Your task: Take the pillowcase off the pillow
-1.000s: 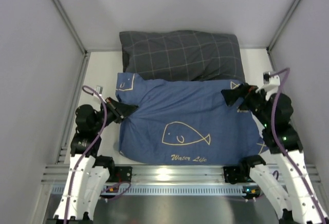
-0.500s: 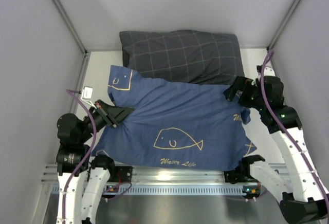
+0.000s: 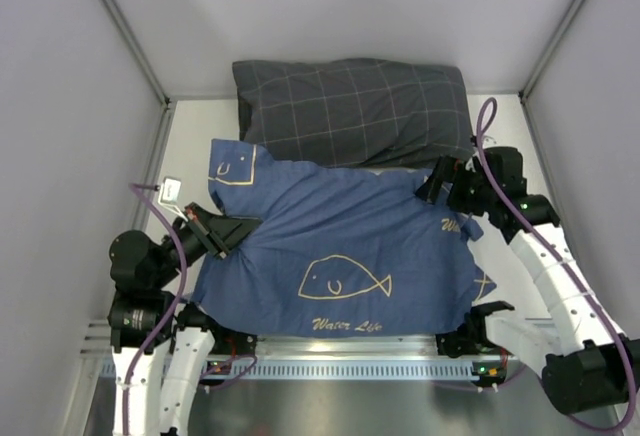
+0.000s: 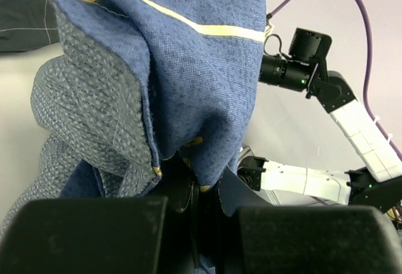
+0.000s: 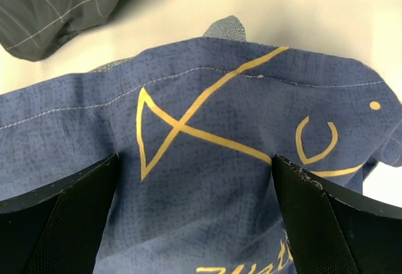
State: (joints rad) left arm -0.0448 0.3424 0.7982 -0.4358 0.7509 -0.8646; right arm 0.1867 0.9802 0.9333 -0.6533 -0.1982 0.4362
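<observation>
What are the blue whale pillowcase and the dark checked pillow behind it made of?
The pillowcase: probably woven cotton, matte; close up its weave grain shows, paler inside, cream lines printed. The dark checked pillow: soft matte fabric, creased, thin pale grid; fibre unclear.
</observation>
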